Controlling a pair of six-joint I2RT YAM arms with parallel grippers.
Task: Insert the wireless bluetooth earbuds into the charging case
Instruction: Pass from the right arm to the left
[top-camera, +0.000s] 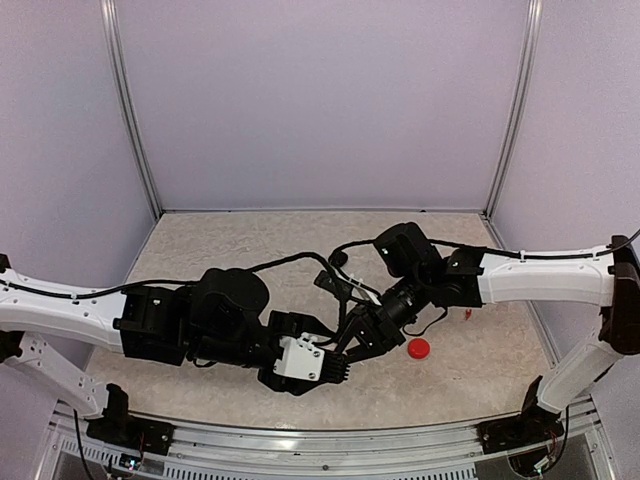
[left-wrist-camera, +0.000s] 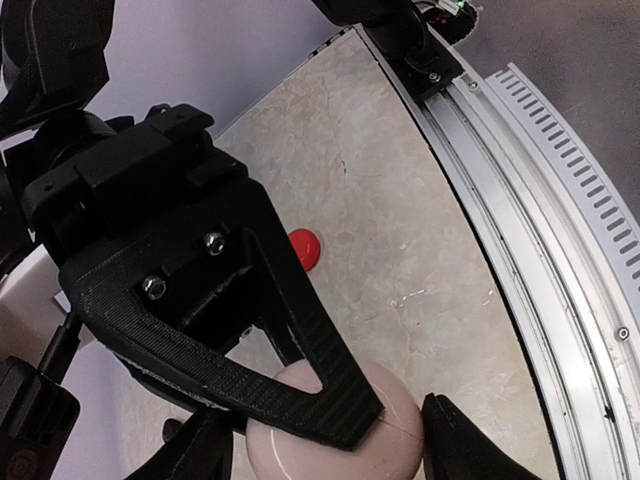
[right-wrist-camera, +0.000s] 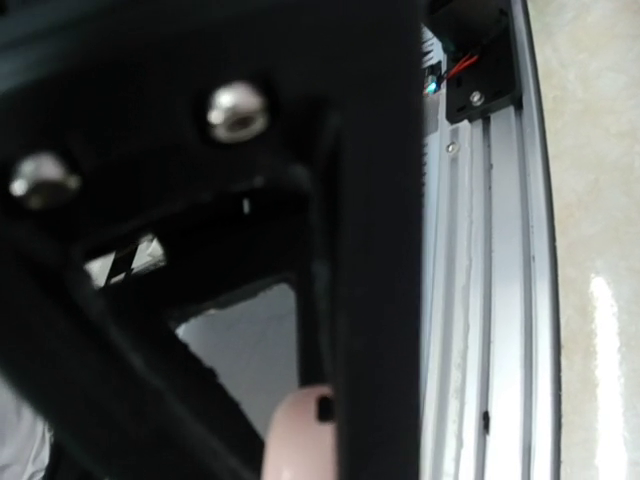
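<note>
Left gripper (left-wrist-camera: 330, 445) has its jaws closing around the pink case (left-wrist-camera: 350, 458). Right gripper (top-camera: 352, 348) is right over it, can't tell its jaws' state. Probably 1 red cap (top-camera: 467, 313) lies on the surface (top-camera: 250, 250) further right: light, slick, grab the edge.

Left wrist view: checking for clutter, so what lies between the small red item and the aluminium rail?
Only bare marbled tabletop separates the red item and the rail, seen in the left wrist view.
</note>
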